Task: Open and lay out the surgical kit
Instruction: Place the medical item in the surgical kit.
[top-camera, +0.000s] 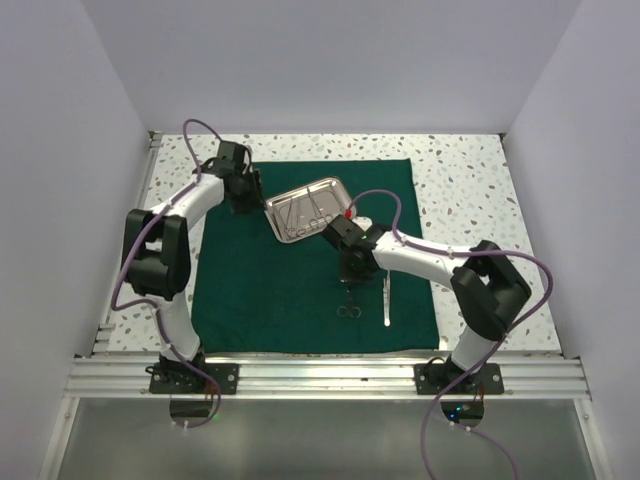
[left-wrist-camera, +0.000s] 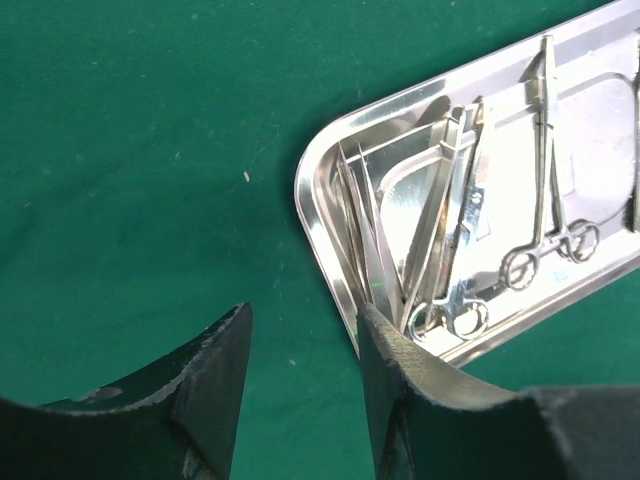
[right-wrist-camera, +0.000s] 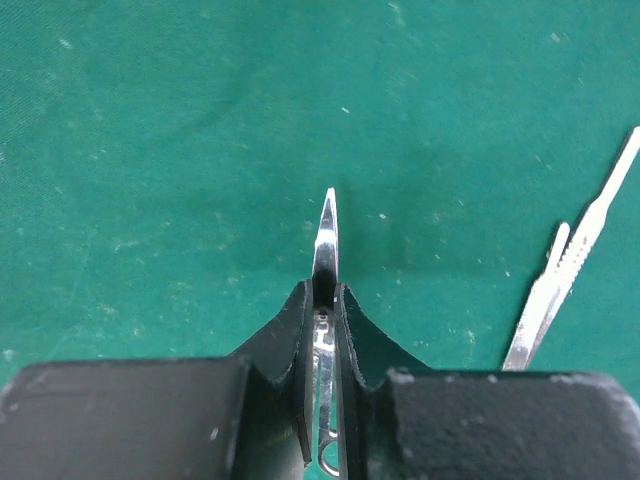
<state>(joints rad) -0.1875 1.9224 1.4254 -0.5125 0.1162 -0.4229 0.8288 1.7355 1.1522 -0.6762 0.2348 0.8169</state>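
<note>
White walls (top-camera: 90, 120) are closing in a speckled table (top-camera: 450, 160), and from above the green cloth (top-camera: 260, 280) is lying spread flat across its middle, so the opening part looks done and the laying-out is the step in hand. The steel tray (top-camera: 325, 190) is sitting slantwise on the far half of the cloth, with the left gripper (top-camera: 245, 195) hanging just beside its left end. The right gripper (top-camera: 348, 272) is reaching over the cloth's centre, near of the tray, with the scissors (top-camera: 347, 308) trailing from it toward the near edge, rings nearest. Slim tweezers (top-camera: 387, 298) are lying on the cloth just to their right. In the left wrist view, the left claw is standing released, its fingers (left-wrist-camera: 215, 400) spread with only cloth between them. One finger is sitting right at the tray's corner, though I cannot tell if it is touching. Several ringed instruments (left-wrist-camera: 470, 250) are waiting inside the tray. In the right wrist view, the right claw is clenched on the scissors, the pointed tip poking out past the pads over bare cloth. Whether the steel is resting on the cloth I cannot tell. The next move probably calls for settling the scissors flat and parallel to the tweezers, then releasing cleanly so they are not dragged, before returning to the tray.
</note>
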